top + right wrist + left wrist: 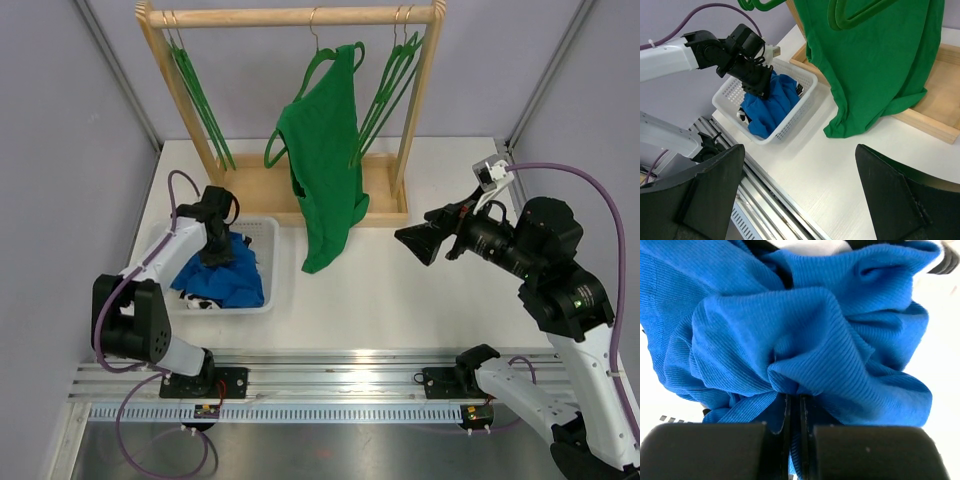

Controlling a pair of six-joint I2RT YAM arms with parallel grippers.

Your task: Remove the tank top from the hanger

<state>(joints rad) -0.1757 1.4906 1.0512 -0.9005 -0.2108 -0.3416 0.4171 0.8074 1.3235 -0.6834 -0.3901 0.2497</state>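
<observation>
The wooden rack (290, 16) carries the green tank top (325, 150) on its hanger (318, 62); removal is not yet begun. In the basket (272, 262) my left gripper (794, 407) is clamped on a blue garment (805, 330). My right gripper (412, 240), fingers wide apart, faces the top and, I think, must next seize it.

Overhead and right wrist views both face tank top (325, 170) (875, 65) and basket (271, 255) (792, 120).

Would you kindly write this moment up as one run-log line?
left fingers: shut on blue garment in white basket | right fingers: open, facing green tank top | status: top on hanger, not yet removed
</observation>
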